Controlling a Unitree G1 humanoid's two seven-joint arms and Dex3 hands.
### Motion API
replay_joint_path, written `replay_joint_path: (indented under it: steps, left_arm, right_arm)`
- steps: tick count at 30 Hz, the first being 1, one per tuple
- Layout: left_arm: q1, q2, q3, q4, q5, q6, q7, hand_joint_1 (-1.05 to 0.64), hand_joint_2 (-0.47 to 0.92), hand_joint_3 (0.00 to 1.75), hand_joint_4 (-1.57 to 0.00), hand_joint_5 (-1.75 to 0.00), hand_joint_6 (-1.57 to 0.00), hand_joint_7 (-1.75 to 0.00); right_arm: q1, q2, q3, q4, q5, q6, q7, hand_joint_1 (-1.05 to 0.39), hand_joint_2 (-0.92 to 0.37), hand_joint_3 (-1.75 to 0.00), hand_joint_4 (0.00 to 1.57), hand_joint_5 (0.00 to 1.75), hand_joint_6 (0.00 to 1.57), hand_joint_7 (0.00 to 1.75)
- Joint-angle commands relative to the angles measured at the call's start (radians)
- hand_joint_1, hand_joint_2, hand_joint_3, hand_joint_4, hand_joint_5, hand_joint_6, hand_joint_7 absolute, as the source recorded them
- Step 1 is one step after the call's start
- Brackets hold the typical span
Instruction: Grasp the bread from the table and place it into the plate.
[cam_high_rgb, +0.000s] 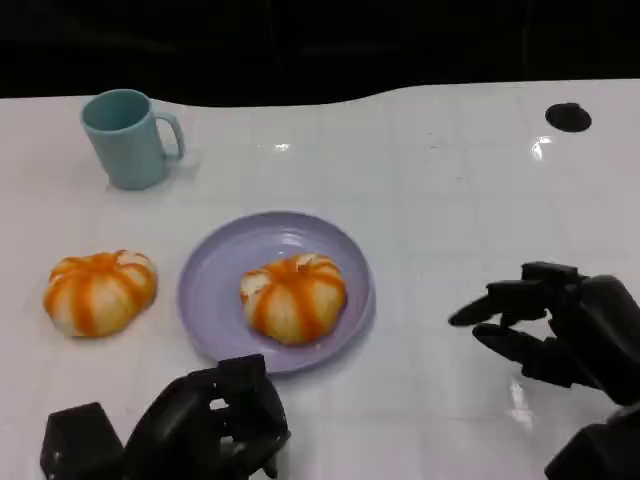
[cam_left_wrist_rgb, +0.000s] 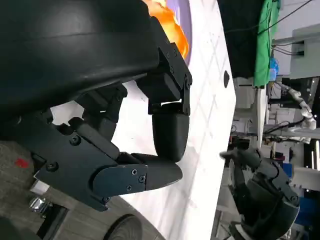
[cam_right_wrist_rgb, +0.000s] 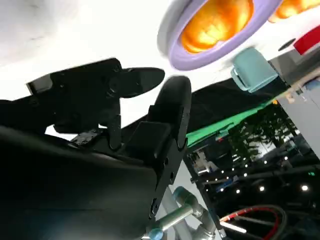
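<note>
on the white bench (cam_high_rgb: 440, 200) a lilac plate (cam_high_rgb: 215, 300) sits near the middle, closer to the front edge than the back. one orange-striped bread roll (cam_high_rgb: 294, 296) lies inside the plate, a little toward its right side, resting on the plate's floor. a second bread roll (cam_high_rgb: 99, 291) of the same kind lies on the bare bench just beside the plate's left rim, apart from it. a light blue mug (cam_high_rgb: 128, 137) stands upright toward the back left of the bench, handle pointing right. a small dark round hole (cam_high_rgb: 568, 117) marks the bench near its back right corner.

the left hand (cam_high_rgb: 215, 420) hangs at the front edge, just in front of the plate, its fingers (cam_left_wrist_rgb: 170, 132) curled inward on nothing and touching neither roll. the right hand (cam_high_rgb: 560, 320) is at the front right of the bench, well clear of the plate, its fingers (cam_high_rgb: 510, 343) spread apart and stretched toward the plate, holding nothing. the right wrist view shows the plate (cam_right_wrist_rgb: 172, 47) with its roll (cam_right_wrist_rgb: 217, 22) beyond those released fingers (cam_right_wrist_rgb: 137, 80), and the mug (cam_right_wrist_rgb: 252, 70) farther off.
</note>
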Motion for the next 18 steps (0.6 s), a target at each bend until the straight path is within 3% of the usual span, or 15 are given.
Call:
replay_joint_path:
  steps: [1,8,18]
  left_arm:
    - [0.001,0.010,0.002,0.000,0.005,0.001,0.012,-0.53,0.59,0.76,-0.80,-1.75,-0.77,-1.40]
    - [0.002,0.010,0.002,0.000,0.013,-0.012,0.018,-0.52,0.59,0.76,-0.80,-1.75,-0.76,-1.40]
    - [0.011,0.020,0.008,-0.015,0.001,-0.003,0.006,-0.53,0.59,0.77,-0.80,-1.75,-0.77,-1.39]
  right_arm:
    - [0.050,-0.013,-0.026,-0.051,0.005,0.020,0.007,-0.18,-0.44,-1.17,0.88,1.73,0.90,1.26]
    - [0.115,0.010,-0.037,-0.128,-0.065,0.096,-0.041,-0.25,-0.37,-1.21,0.89,1.75,0.88,1.23]
    - [0.133,0.036,-0.001,-0.038,-0.128,0.046,-0.164,-0.24,-0.40,-1.21,0.89,1.75,0.79,1.42]
